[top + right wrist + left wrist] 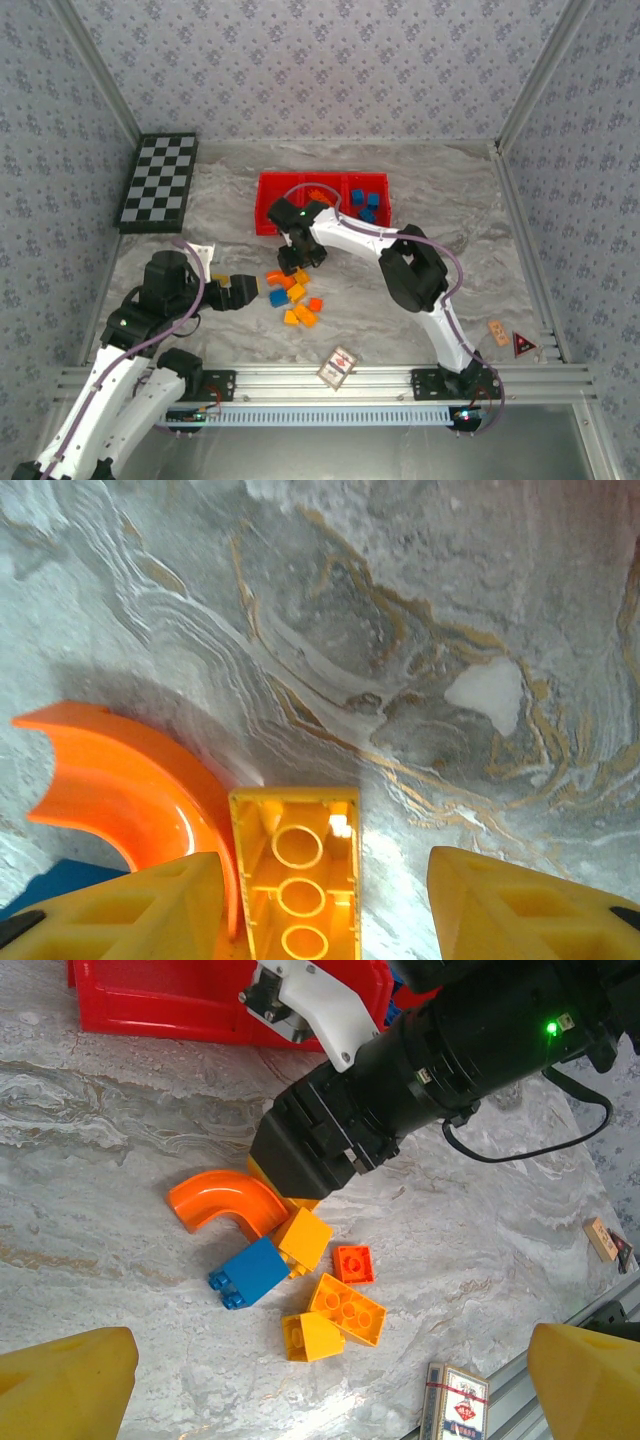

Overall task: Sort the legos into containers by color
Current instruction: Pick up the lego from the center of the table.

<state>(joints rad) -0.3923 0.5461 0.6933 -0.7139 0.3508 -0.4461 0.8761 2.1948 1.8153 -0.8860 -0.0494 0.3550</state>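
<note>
Lego in reach, the yellow brick [296, 870], lies hollow-side-up on the surface [450, 600] against the curved orange piece [120, 780], long axis running in between the right jaws, which stand apart and unclamped, while the left jaws gape farther off.

On the table [450, 200], the checkerboard [157, 182] lies at nine o'clock of the tray [272, 190], loose bricks [297, 293] at its six, a card pack [338, 366] at their five.

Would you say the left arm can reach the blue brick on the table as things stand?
Probably yes: the blue brick lies bare ahead of its open pincer, though the right arm crowds close behind.
</note>
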